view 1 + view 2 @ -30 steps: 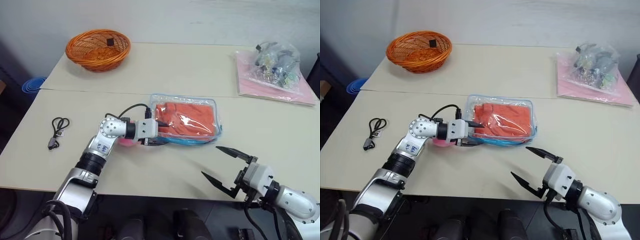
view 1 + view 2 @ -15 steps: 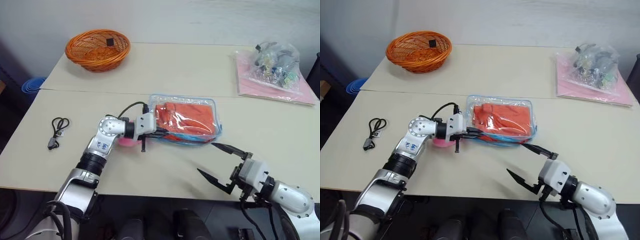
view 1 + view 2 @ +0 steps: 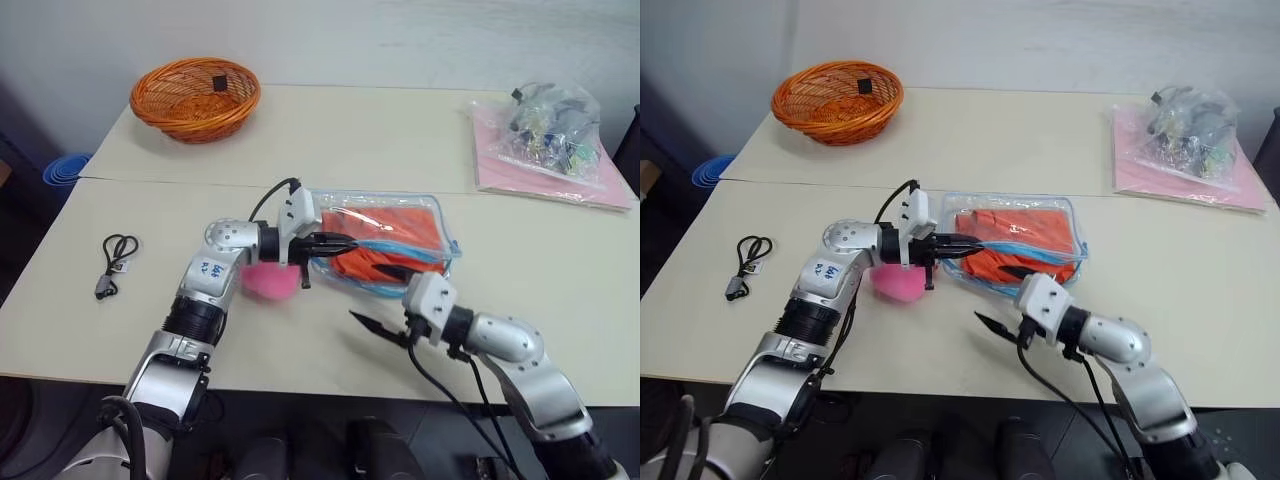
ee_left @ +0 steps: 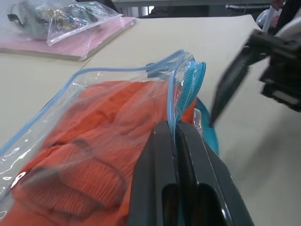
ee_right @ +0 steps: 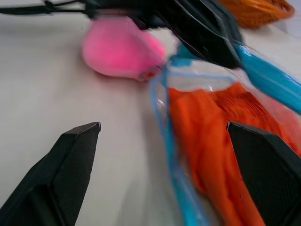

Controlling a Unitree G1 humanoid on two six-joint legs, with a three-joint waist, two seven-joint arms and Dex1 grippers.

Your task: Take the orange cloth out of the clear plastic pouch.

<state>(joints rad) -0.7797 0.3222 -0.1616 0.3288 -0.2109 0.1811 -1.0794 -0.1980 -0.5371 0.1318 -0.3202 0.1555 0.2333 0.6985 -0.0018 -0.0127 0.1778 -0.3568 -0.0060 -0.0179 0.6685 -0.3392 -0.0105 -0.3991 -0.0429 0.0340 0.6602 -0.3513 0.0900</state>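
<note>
From the head views, the clear plastic pouch (image 3: 385, 240) is lying on the tan table (image 3: 300, 150), near the middle, with the orange cloth (image 3: 390, 235) still inside it. The left gripper (image 3: 340, 243) is reaching in from the pouch's left end with its jaws clenched on the blue-trimmed edge, and that end of the pouch is lifting off the table. The right gripper (image 3: 385, 300) is sitting just in front of the pouch, jaws spread wide and holding nothing — one finger is lying over the pouch's front edge, the other is pointing out over the bare table. A pink plush (image 3: 270, 281) is resting just beside the left wrist. Farther back, an orange wicker basket (image 3: 195, 97) is sitting at the far left, a clear bag of small items (image 3: 555, 125) is lying on a pink sheet at the far right, and a black cable (image 3: 115, 262) is lying well to the left.

In the left wrist view, the two black fingers (image 4: 157, 174) are pressing together on the pouch's clear plastic and blue trim, with the cloth bunching behind the film.

In the right wrist view, the fingers (image 5: 61, 174) are standing far apart — the open mouth of the pouch and the cloth are lying between them, with the plush beyond.
</note>
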